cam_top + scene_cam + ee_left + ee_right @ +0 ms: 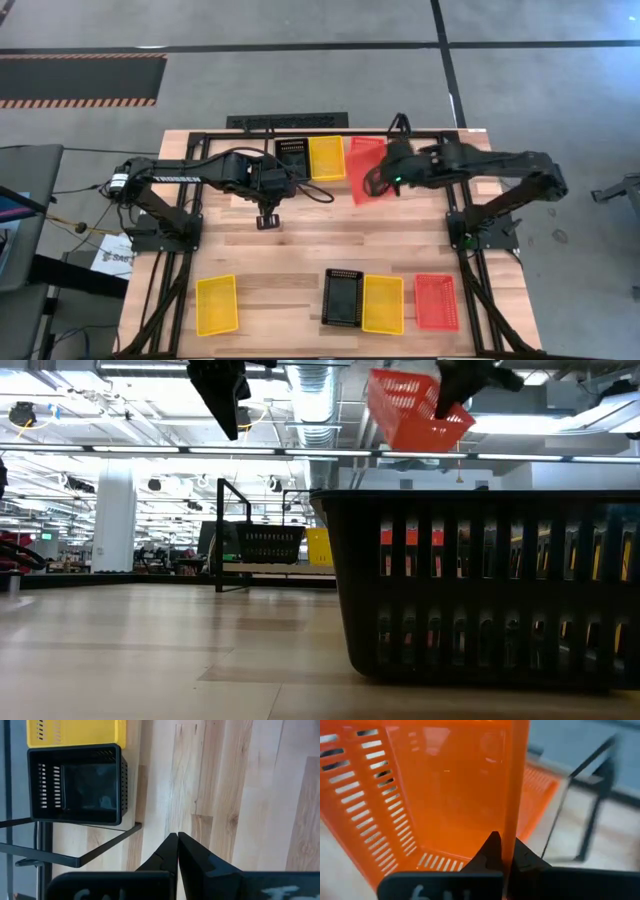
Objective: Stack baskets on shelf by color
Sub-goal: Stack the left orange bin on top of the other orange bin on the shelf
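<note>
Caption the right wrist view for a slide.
Right end effector clamps a red-orange basket's wall above another on the shelf.

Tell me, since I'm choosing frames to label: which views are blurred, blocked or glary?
Low view: the black plastic mesh basket close to the lens blocks the right side, against bright ceiling lights. Right wrist view: the held red-orange mesh basket fills the frame, background soft. High and left wrist views read clearly.

We note a table (300,250) of pale wooden planks, smooth with a satin sheen. The red-orange basket (435,790) pinched by the right gripper (504,851) is slotted plastic, smooth and slightly glossy. The black basket (75,782) looks like matt plastic mesh. At twelve o'clock, the shelf (90,851) is thin black metal rod, matt. The left gripper (177,851) has dark, faintly shiny fingers.
</note>
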Controlling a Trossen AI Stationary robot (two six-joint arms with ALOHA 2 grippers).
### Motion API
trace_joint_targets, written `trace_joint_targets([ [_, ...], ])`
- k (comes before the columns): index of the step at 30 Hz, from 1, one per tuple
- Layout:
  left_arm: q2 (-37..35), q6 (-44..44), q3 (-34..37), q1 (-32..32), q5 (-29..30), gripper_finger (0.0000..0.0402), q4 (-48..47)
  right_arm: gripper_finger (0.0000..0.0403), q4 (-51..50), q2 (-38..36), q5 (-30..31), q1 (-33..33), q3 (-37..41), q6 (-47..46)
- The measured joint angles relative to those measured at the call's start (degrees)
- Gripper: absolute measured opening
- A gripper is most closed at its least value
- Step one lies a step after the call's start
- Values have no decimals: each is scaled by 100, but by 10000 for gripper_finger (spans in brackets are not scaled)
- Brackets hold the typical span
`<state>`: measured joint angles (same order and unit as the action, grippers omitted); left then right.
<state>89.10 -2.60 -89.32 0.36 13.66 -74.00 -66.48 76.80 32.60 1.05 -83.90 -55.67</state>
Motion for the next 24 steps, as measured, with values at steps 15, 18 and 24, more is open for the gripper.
trace_joint_targets([
  [15,0,152,0,8,-7,0,61,3,889,-246,-387,1893,2,581],
  [18,0,168,0,13,-10,0,60,3,1126,-245,-540,2194,0,731],
  [24,0,821,0,13,-213,0,50,3,843,-250,-572,2371,191,-182],
])
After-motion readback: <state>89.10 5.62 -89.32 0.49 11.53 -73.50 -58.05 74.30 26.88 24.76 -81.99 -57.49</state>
